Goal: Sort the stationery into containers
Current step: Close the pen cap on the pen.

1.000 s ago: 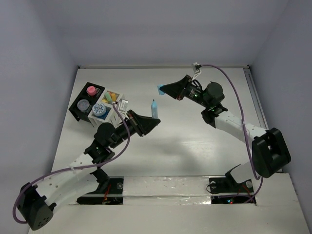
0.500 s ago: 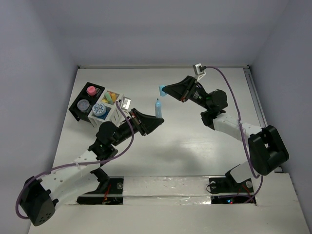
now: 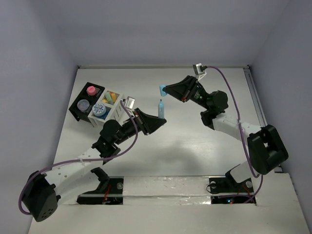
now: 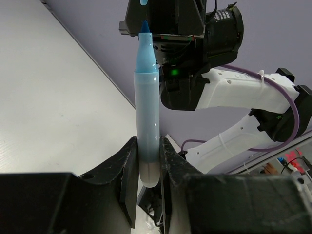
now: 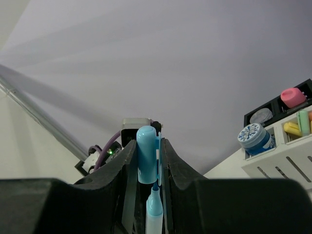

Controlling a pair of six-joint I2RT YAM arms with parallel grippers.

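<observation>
Our left arm has moved the blue pen a bit closer to the cap. We see the left gripper reaching up and pinching the smooth, round pen near its bottom, pointy tip up. The right gripper squeezes the rounded cap just over that tip. Both hang above the table, well apart from the black tray and white box.

The left pincer grips an upright blue pen, tip toward the right arm.
</observation>
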